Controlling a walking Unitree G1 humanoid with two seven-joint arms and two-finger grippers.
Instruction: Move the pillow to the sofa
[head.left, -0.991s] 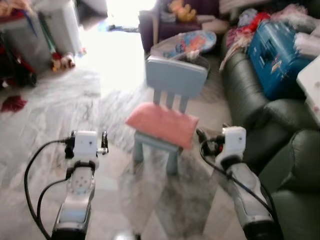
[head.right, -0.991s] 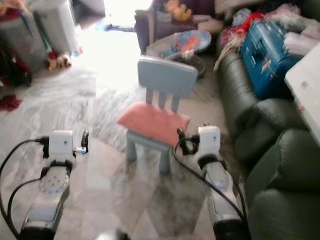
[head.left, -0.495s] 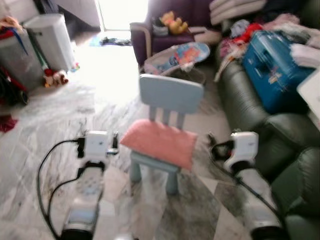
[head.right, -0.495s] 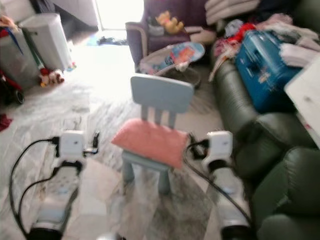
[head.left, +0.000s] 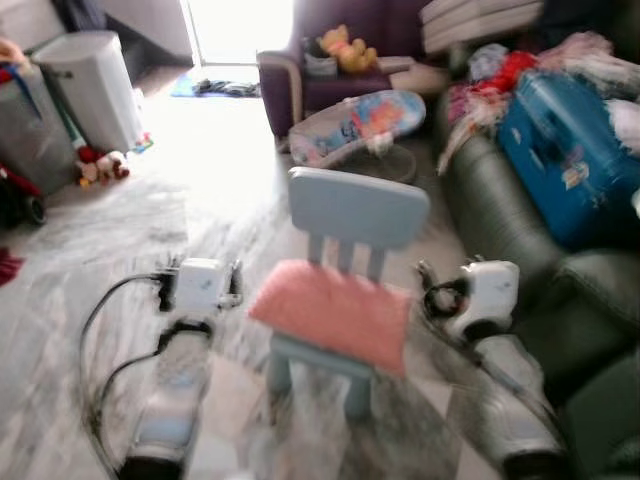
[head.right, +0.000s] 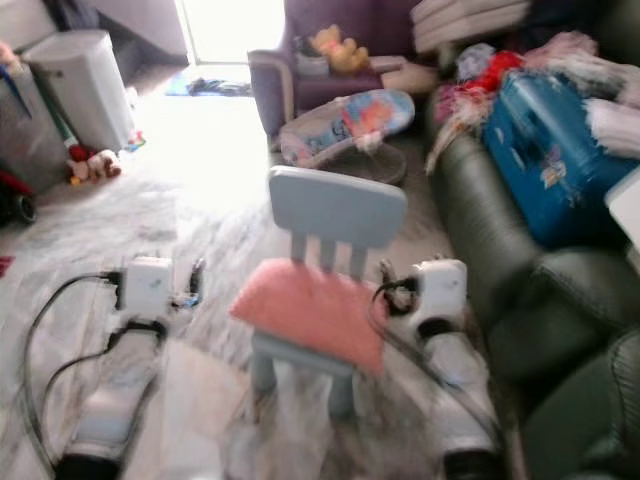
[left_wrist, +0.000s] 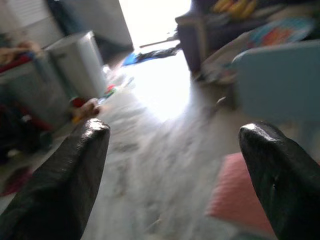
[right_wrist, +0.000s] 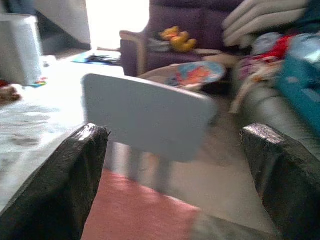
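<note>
Fingers (left_wrist: 65, 185) of the left gripper (left_wrist: 175, 175) are spread apart and empty, beside the chair (head.left: 350, 215); the right gripper (right_wrist: 175, 175) is likewise wide open. Both should close in from either side, squeezing the pillow (head.left: 335, 312) evenly. Pink, flat and soft-looking, it lies on the chair seat, near the sofa (head.left: 520, 230).
</note>
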